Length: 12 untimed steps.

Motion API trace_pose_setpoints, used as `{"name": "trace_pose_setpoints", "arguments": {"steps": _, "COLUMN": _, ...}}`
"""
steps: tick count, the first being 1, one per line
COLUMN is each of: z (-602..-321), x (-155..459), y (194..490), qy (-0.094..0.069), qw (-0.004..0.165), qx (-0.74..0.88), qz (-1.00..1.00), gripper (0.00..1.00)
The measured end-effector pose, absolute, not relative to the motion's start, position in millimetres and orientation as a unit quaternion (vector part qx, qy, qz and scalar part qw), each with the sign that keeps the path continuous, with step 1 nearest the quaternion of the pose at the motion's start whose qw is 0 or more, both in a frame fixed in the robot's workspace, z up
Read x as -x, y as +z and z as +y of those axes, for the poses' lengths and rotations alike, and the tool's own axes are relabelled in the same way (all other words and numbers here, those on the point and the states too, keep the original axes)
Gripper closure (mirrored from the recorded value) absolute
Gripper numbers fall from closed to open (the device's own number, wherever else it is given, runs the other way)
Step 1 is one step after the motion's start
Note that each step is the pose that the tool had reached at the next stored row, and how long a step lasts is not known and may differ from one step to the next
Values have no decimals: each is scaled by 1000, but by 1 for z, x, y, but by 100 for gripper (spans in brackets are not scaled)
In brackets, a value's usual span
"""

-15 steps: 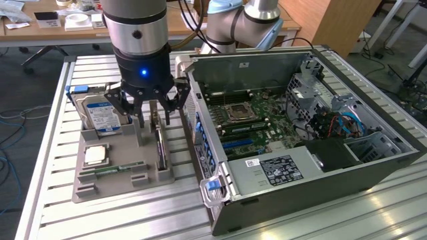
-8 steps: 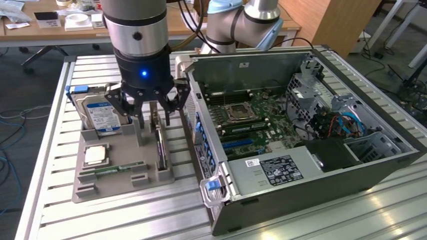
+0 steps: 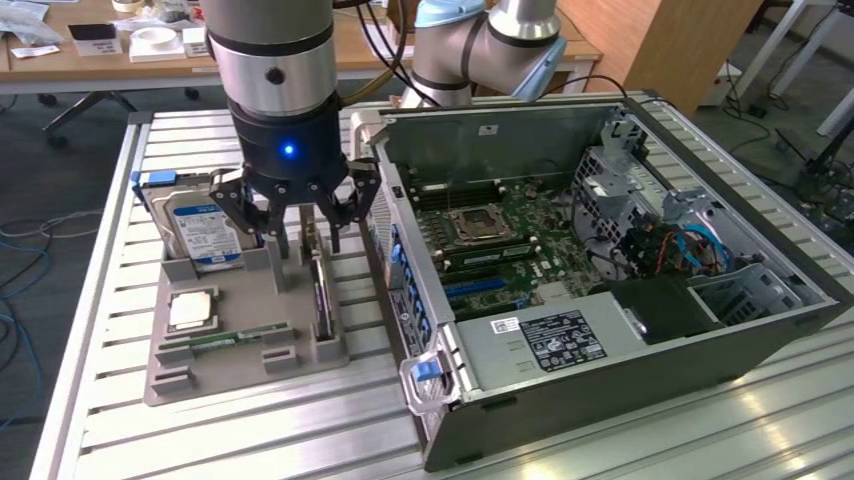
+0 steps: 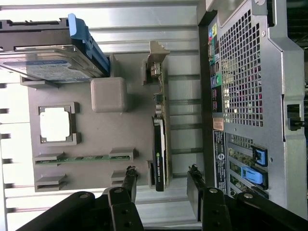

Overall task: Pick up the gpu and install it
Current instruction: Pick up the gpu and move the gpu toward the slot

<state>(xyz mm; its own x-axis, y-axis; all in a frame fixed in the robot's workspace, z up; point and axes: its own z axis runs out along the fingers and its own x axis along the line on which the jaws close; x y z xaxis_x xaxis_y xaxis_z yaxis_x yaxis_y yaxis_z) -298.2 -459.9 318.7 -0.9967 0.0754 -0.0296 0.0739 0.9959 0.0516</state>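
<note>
Hovering with the tool [image 3: 302,228] spread wide and gripping nothing. Straddling one end of the gpu [image 4: 160,144] just below, one finger to either side, with a gap showing on both sides in the wrist view. Finding the gpu standing on its thin edge in a slot of the grey holder [image 3: 200,385], along the side nearest the open computer case [image 3: 601,250]. Sharing that holder with a blue-labelled hard drive [image 3: 200,232], a processor chip [image 3: 194,310] and a RAM stick [image 3: 234,337]. Resting all of it on the slatted metal table [image 3: 94,420].
</note>
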Motion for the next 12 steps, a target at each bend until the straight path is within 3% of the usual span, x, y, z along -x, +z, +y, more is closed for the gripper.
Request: {"name": "trace_pose_setpoints", "arguments": {"steps": 12, "z": -460, "x": 298, "y": 317, "qy": 25, "qw": 16, "qx": -37, "qz": 999, "gripper": 45}}
